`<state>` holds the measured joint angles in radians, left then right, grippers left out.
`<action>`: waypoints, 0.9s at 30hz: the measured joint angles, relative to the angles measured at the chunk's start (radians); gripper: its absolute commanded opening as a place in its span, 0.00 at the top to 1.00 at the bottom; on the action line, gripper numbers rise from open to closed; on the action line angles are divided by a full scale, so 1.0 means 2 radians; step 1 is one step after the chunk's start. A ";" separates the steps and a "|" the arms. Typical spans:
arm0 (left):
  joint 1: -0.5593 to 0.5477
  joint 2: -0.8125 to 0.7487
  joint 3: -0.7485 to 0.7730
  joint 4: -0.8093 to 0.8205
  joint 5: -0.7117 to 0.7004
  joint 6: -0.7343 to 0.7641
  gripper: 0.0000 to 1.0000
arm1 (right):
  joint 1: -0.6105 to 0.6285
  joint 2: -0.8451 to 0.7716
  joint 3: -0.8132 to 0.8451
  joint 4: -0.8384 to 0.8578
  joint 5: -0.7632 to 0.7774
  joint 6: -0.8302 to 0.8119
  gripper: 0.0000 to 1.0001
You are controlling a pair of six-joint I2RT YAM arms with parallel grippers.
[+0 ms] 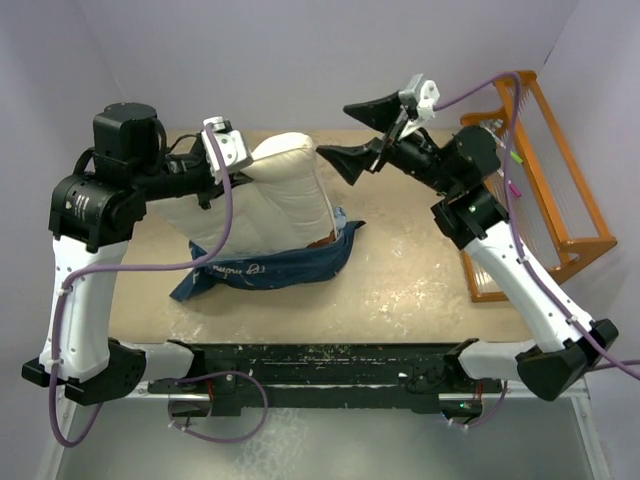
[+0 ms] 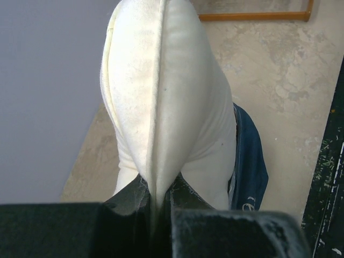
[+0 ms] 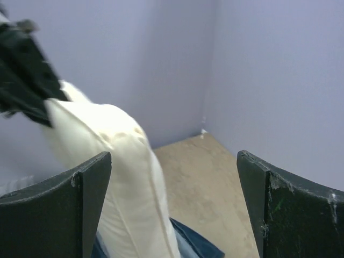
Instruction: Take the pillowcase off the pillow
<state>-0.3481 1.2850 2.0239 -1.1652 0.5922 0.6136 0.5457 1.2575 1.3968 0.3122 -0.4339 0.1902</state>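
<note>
The cream pillow [image 1: 280, 195] stands lifted and tilted at the table's middle left, its lower end still inside the navy pillowcase [image 1: 275, 265] bunched on the table. My left gripper [image 1: 232, 170] is shut on the pillow's seamed edge; the left wrist view shows the seam [image 2: 158, 134] pinched between the jaws and the pillowcase [image 2: 250, 166] low on the right. My right gripper [image 1: 358, 135] is open and empty, raised just right of the pillow's top. In the right wrist view the pillow [image 3: 126, 177] sits by my left finger [image 3: 59, 215], with blue fabric [image 3: 199, 244] below.
An orange wire rack [image 1: 535, 170] stands at the table's right edge. Purple walls close the back and sides. The black rail [image 1: 310, 365] runs along the near edge.
</note>
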 measured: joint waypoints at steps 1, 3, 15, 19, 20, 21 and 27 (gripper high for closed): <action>0.000 0.003 0.003 -0.004 0.005 0.000 1.00 | 0.004 0.006 0.017 -0.006 -0.025 -0.007 0.00; 0.000 0.010 0.009 -0.011 0.015 0.000 1.00 | 0.014 0.024 0.044 -0.021 -0.064 -0.021 0.00; 0.000 0.014 0.013 -0.036 0.030 0.000 0.37 | 0.086 0.124 0.111 -0.141 -0.180 -0.108 0.61; 0.002 0.013 0.014 -0.020 0.026 -0.006 0.00 | 0.068 0.131 0.107 -0.115 -0.146 -0.071 1.00; 0.002 0.012 0.012 -0.014 0.024 -0.009 0.01 | 0.058 0.133 0.098 -0.096 -0.144 -0.048 1.00; 0.002 0.010 0.007 -0.006 0.019 -0.009 0.01 | 0.045 0.133 0.086 -0.073 -0.146 -0.025 1.00; -0.003 -0.051 -0.137 0.086 -0.025 0.023 0.01 | -0.054 0.132 0.013 0.041 -0.197 0.094 1.00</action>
<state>-0.3542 1.1828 1.7508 -0.9928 0.5426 0.6598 0.4377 1.5219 1.4231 0.3946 -0.8288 0.3786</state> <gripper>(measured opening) 0.992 0.107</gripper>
